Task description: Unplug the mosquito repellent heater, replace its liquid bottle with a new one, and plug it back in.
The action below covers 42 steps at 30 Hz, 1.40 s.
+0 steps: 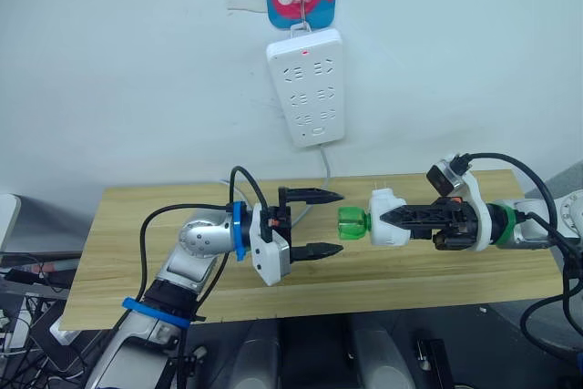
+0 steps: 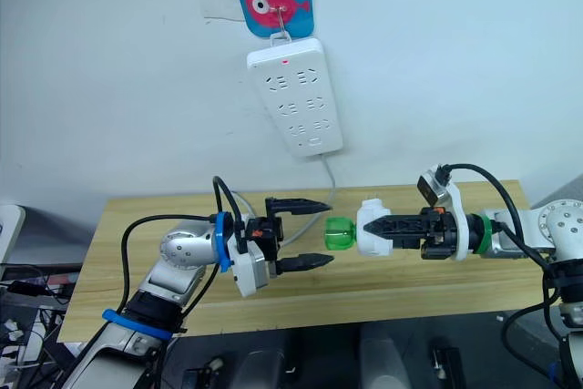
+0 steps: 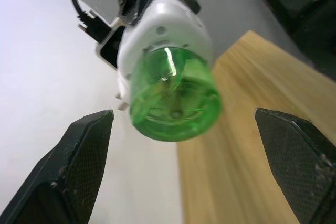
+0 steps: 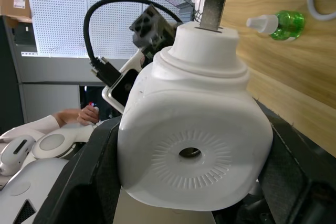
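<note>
Two risks: my left gripper [image 1: 317, 223], fingers spread, may miss the green bottle [image 1: 352, 225]; my right gripper [image 1: 390, 218] (clamping the heater [image 1: 386, 216]) may slip.

Two silver-grey metal arms with blue bands at wrist and forearm, looped black cables and white plastic wrist-camera housings, the right with a green ring, each ending in a black two-fingered left tool [image 1: 319, 222] and right tool [image 1: 387, 217] with textured pads.
</note>
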Motion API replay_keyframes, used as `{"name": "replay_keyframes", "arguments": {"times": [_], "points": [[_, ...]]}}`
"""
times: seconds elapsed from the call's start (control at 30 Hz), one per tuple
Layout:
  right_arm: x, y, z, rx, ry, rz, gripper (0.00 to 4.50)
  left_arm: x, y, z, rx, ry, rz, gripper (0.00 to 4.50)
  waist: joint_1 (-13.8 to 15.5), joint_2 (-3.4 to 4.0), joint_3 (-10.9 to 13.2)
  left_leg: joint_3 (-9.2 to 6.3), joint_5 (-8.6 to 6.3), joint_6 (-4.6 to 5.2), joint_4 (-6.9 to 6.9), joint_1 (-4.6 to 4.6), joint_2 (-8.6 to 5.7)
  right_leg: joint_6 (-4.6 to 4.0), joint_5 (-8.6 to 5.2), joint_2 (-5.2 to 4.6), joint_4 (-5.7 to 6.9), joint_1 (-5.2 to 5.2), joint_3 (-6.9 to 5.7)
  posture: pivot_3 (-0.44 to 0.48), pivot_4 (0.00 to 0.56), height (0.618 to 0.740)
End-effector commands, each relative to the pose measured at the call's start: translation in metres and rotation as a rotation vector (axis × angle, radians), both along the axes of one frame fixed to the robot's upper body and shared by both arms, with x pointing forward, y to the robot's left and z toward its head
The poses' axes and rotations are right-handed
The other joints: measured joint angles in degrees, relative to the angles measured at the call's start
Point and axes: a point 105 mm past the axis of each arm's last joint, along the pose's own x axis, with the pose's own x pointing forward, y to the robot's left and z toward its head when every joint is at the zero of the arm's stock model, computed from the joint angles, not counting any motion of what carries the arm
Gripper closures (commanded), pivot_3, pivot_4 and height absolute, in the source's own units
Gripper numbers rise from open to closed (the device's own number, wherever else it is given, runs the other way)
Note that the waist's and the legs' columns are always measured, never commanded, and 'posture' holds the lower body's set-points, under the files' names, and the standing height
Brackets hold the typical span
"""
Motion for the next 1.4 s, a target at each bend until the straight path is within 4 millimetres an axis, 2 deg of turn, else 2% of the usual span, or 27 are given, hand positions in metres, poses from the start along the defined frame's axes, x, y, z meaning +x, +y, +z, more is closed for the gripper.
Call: {"name": "replay_keyframes", "arguments": {"times": [0.03,0.5,0.6,0.77,0.9,0.97,1.03,1.2,1.3,1.4], "points": [[-0.006,0.004,0.010,0.043,-0.028,0.037,1.44,-0.006,-0.006,0.005,-0.029,-0.059,-0.037,0.02,0.0,0.00,0.0,0.00,0.00,0.01,0.01,0.00,0.00,0.00,0.00,0.00,0.00,0.00,0.00,-0.110,0.250,0.740],[-0.009,0.007,0.012,0.054,-0.032,0.059,1.44,-0.003,-0.014,0.011,-0.057,-0.121,-0.059,0.02,-0.1,0.00,0.0,-0.03,-0.02,0.04,0.11,-0.02,0.00,0.00,0.00,0.01,0.04,0.02,-0.02,-0.118,0.260,0.740],[-0.008,0.007,0.011,0.055,-0.031,0.056,1.44,-0.006,-0.015,0.012,-0.062,-0.120,-0.076,0.59,-0.1,0.00,0.0,-0.05,-0.02,0.04,0.11,-0.02,0.01,0.00,0.00,0.01,0.04,0.02,-0.03,-0.120,0.262,0.740],[-0.007,0.007,0.009,0.052,-0.026,0.051,1.44,-0.011,-0.016,0.013,-0.071,-0.132,-0.109,2.15,-0.2,0.00,0.0,-0.05,-0.03,0.05,0.12,-0.02,0.01,0.00,0.00,0.02,0.04,0.02,-0.03,-0.121,0.263,0.740],[-0.008,0.006,0.008,0.047,-0.022,0.046,1.44,-0.011,-0.016,0.014,-0.068,-0.110,-0.108,2.24,-0.2,0.00,0.0,-0.05,-0.03,0.05,0.12,-0.02,0.01,0.00,0.00,0.01,0.04,0.02,-0.03,-0.119,0.266,0.740],[-0.008,0.006,0.008,0.042,-0.021,0.046,1.44,-0.009,-0.015,0.009,-0.059,0.042,-0.111,2.24,-0.3,0.00,0.0,-0.05,-0.03,0.05,0.13,-0.02,0.01,0.00,0.00,0.01,0.04,0.02,-0.03,-0.120,0.267,0.740],[-0.008,0.005,0.009,0.029,-0.025,0.047,1.44,-0.009,-0.015,0.009,-0.069,0.308,-0.136,2.24,-0.5,0.00,0.0,-0.07,-0.03,0.05,0.13,-0.03,0.01,0.00,0.00,0.01,0.05,0.02,-0.03,-0.120,0.267,0.740],[-0.010,0.000,0.006,-0.024,-0.052,0.057,1.44,-0.007,-0.013,0.028,-0.077,0.907,-0.184,2.24,-1.1,0.01,0.0,-0.22,-0.03,0.05,0.15,-0.07,0.03,0.00,0.00,0.03,0.04,0.02,-0.10,-0.123,0.270,0.740],[-0.010,-0.001,0.007,-0.046,-0.082,0.072,1.44,-0.009,-0.006,0.034,-0.071,1.366,-0.209,2.24,-1.7,0.00,0.0,-0.23,-0.03,0.06,0.17,-0.06,0.02,0.01,-0.01,0.05,0.04,0.04,-0.12,-0.115,0.270,0.740],[-0.015,0.003,0.007,-0.060,-0.115,0.109,1.44,-0.015,0.005,0.028,-0.047,1.669,-0.248,2.24,-2.0,0.01,0.0,-0.25,-0.04,0.08,0.16,-0.06,0.05,0.02,-0.01,0.14,0.05,0.01,-0.12,-0.119,0.261,0.740]]}}
